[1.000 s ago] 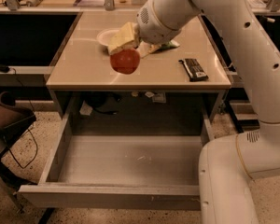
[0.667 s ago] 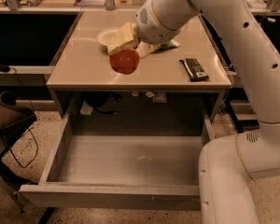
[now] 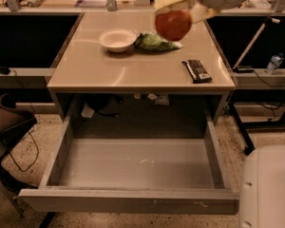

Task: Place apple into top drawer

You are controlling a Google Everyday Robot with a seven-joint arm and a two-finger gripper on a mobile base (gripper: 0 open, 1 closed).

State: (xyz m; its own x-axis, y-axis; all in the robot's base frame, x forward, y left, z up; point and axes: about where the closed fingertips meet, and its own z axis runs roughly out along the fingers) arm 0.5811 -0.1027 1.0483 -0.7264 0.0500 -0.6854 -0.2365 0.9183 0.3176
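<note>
Above the far side of the tan table (image 3: pixel 133 65), over the green bag (image 3: pixel 154 42), the gripper (image 3: pixel 184 9) was clamped on the apple (image 3: pixel 172 25), a firm, smooth, fairly weighty fruit probably best pinched across its widest girth, with the open top drawer (image 3: pixel 133 201) lying nearer.

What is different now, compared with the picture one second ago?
The end effector, still shut on the apple, carried it up and rightward in the picture, uncovering the white bowl and green bag. The top drawer stays open; the black item has not moved.
</note>
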